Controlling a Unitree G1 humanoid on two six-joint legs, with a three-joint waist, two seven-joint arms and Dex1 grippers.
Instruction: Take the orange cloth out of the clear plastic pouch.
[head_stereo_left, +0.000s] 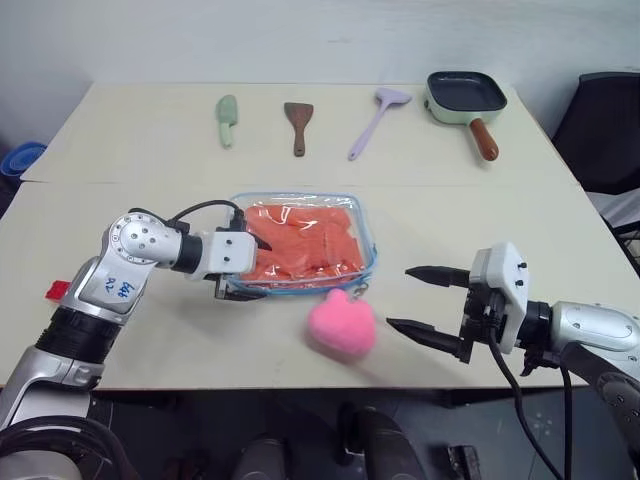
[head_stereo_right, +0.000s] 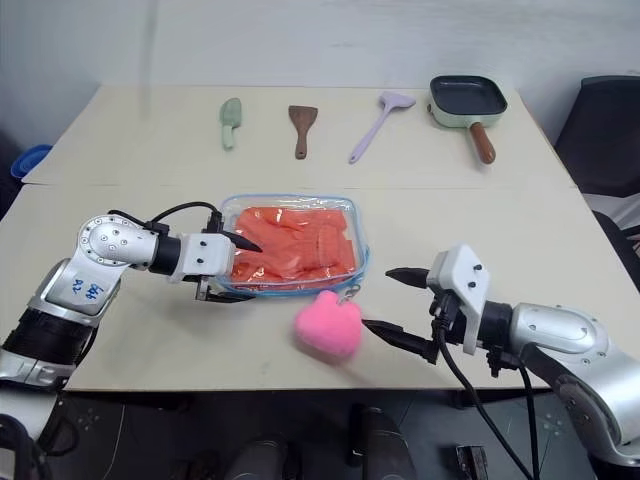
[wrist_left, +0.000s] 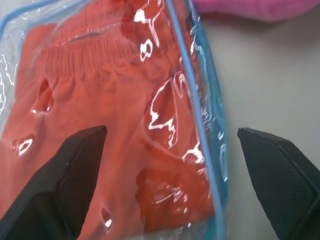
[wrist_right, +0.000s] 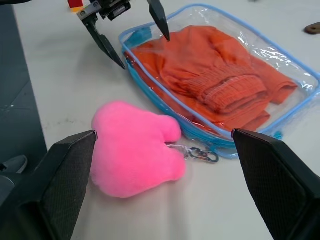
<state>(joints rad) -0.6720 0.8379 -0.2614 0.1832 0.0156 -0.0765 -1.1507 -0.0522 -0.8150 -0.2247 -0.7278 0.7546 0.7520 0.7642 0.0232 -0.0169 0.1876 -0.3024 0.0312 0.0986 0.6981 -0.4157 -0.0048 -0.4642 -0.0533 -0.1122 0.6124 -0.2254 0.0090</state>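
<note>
The clear plastic pouch (head_stereo_left: 367, 228), edged in light blue, lies flat in the middle of the table with the orange cloth (head_stereo_left: 305, 242) folded inside it. My left gripper (head_stereo_left: 256, 268) is open at the pouch's left end. One finger is over the plastic and the other runs along the near edge. In the left wrist view the blue edge (wrist_left: 200, 125) runs between the fingers (wrist_left: 70, 180). My right gripper (head_stereo_left: 399, 297) is open and empty, just right of a pink heart plush (head_stereo_left: 342, 322) clipped by a key ring (wrist_right: 202, 154) near the pouch's front right corner.
Along the table's far side lie a green scoop (head_stereo_left: 228, 118), a brown spatula (head_stereo_left: 298, 125), a purple spatula (head_stereo_left: 378, 120) and a green square pan (head_stereo_left: 465, 95). A black chair (head_stereo_left: 610, 130) stands beyond the right edge and a blue object (head_stereo_left: 20, 158) beyond the left.
</note>
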